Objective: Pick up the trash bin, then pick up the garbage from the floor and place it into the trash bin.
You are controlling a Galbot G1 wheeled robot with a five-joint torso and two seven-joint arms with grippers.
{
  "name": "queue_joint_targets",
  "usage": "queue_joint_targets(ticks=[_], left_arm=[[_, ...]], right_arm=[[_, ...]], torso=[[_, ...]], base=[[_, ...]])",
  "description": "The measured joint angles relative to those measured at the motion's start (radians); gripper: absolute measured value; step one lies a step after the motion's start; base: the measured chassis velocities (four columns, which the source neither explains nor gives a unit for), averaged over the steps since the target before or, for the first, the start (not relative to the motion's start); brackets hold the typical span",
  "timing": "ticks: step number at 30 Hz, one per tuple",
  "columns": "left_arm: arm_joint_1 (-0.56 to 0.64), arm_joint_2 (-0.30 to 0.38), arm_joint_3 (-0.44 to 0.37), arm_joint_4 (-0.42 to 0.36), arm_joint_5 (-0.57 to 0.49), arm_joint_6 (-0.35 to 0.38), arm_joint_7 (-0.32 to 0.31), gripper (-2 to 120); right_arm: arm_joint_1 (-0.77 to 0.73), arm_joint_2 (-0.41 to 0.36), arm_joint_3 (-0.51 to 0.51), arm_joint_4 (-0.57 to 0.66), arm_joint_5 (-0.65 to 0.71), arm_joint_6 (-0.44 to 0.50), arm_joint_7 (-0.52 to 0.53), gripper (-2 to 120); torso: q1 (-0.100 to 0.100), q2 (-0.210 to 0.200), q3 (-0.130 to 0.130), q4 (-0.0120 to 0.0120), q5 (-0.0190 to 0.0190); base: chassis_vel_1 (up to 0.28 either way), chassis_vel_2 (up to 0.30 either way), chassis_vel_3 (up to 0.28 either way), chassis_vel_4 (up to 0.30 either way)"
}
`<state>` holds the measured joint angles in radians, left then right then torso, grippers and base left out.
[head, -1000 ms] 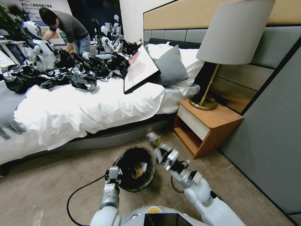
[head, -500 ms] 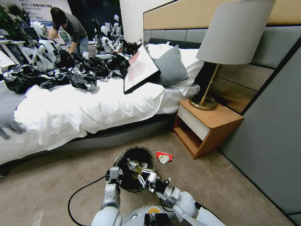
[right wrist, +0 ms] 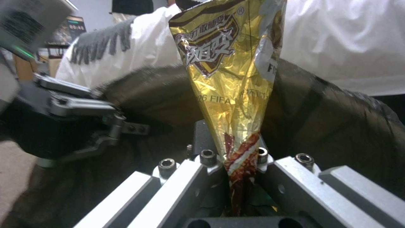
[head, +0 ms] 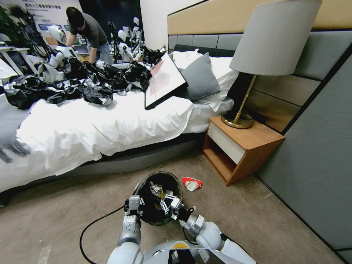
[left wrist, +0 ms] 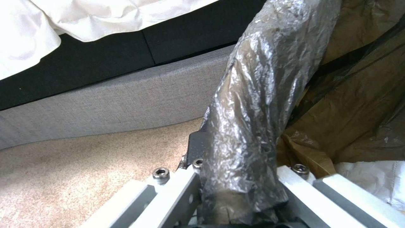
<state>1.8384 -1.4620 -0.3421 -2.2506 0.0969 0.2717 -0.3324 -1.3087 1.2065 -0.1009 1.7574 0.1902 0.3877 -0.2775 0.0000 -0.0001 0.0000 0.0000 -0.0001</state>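
On the floor (head: 66,209) below the bed (head: 91,128): bin (head: 141,214), left claw (head: 134,204) clamped on its nine o'clock rim, right claw (head: 167,201) over it pinching a wrapper (head: 157,190); red scrap (head: 191,183) at two o'clock.

Left wrist: claw (left wrist: 236,190) clenched on bagged rim (left wrist: 257,95).

Right wrist: claw (right wrist: 238,177) gripping gold wrapper (right wrist: 230,72) above bin (right wrist: 329,120).

we've got: crinkly glossy black plastic liner on the trash bin (head: 141,190) | shiny gold foil snack wrapper (right wrist: 230,69), creased | floor (head: 55,216) looks matt, carpet-rough | brushed metal gripper fingers (right wrist: 169,193) | smooth wood nightstand (head: 253,141) | soft white cloth bedding (head: 91,128)
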Motion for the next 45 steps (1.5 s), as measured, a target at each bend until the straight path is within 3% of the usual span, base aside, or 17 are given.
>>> queue_joint_targets(ticks=[9,11,13,26,34,39,41,45], left_arm=[[-0.001,0.000,-0.002,-0.001,0.000,-0.001,0.000,0],[-0.005,0.000,-0.001,0.000,-0.001,-0.001,0.000,0],[-0.006,0.000,-0.001,0.000,-0.001,-0.001,0.000,0],[-0.011,-0.001,-0.005,0.003,-0.006,0.000,0.000,0],[-0.017,0.000,-0.006,0.004,-0.008,0.002,0.000,0],[-0.021,0.001,-0.007,0.012,-0.009,0.003,0.001,0],[-0.023,0.002,-0.009,0.014,-0.010,0.003,0.001,0],[-0.021,0.002,-0.016,0.011,-0.016,0.003,0.001,0]], right_arm=[[-0.001,0.006,0.005,-0.012,-0.024,-0.004,0.012,28],[-0.003,0.002,0.010,-0.013,-0.026,-0.004,0.012,40],[-0.003,0.002,0.010,-0.013,-0.026,-0.004,0.012,41],[-0.036,-0.004,0.028,-0.006,-0.058,0.012,0.001,93],[-0.075,-0.020,0.069,0.087,-0.070,0.021,0.003,100],[-0.124,-0.023,0.139,0.229,-0.086,0.036,0.012,100],[-0.150,-0.007,0.184,0.319,-0.106,0.043,0.048,100],[-0.183,0.010,0.229,0.383,-0.141,0.044,0.117,100]], torso=[[0.000,0.000,0.000,0.0000,0.0000],[0.000,0.000,0.000,0.0000,0.0000],[0.000,0.000,0.000,0.0000,0.0000],[0.000,0.000,0.000,0.0000,0.0001],[0.000,0.000,0.000,0.0000,0.0001],[0.000,0.000,0.000,0.0000,0.0001],[0.000,0.000,0.000,-0.0001,0.0000],[0.000,0.000,0.000,0.0001,0.0000]], base=[[0.000,0.000,0.000,0.000],[0.000,0.000,0.000,0.000],[0.000,0.000,0.000,0.000],[0.000,0.000,0.000,0.000],[0.000,0.000,0.000,0.000],[0.000,0.000,0.000,0.000],[0.000,0.000,0.000,0.000],[0.000,0.000,0.000,0.000]])
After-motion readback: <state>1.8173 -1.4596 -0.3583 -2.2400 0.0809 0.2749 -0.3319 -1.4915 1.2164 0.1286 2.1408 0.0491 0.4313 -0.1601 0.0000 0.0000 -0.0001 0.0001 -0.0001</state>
